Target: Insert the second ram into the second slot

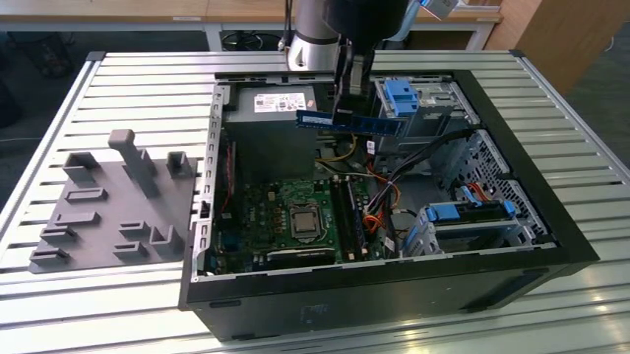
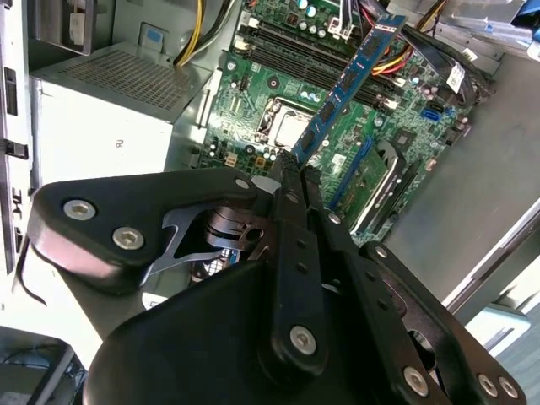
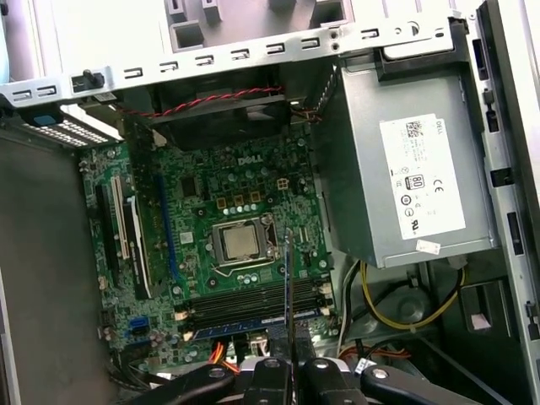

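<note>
On the slatted bench [image 1: 128, 88], past the grey fixture [image 1: 108, 214], the end effector [image 1: 347, 110] clamps the second ram [image 1: 352, 122] above the open case [image 1: 344, 310]. The memory slots [image 1: 350, 214] lie at its six o'clock, and any skew could jam the stick's edge.

All three views look down on the motherboard [image 1: 264, 210] [image 2: 263, 94] [image 3: 253, 181], both wrist views closer.

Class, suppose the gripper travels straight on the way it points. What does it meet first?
Probably the green motherboard, near its black memory slots. The gripper holds the long blue ram stick ahead, so that lands first. Depth unclear.
</note>
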Robot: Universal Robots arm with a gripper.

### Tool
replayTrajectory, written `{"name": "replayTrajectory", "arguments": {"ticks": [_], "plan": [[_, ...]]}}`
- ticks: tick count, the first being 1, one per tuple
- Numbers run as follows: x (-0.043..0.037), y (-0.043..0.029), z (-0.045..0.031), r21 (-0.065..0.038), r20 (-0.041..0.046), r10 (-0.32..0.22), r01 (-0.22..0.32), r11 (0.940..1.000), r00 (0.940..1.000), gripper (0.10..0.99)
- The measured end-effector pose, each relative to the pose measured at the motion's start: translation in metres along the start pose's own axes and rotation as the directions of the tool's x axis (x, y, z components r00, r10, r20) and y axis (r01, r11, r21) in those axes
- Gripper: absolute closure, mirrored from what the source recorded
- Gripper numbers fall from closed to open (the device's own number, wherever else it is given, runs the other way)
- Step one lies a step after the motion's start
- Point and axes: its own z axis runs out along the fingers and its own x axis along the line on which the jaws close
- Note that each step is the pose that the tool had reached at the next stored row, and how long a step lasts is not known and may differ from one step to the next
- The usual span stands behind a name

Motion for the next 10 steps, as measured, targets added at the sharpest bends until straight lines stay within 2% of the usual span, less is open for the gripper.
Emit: {"name": "replayTrajectory", "arguments": {"ticks": [10], "plan": [[0.0000,0.0000,0.0000,0.001,0.0016,0.042,-0.042,0.9991,0.9991,0.949]]}}
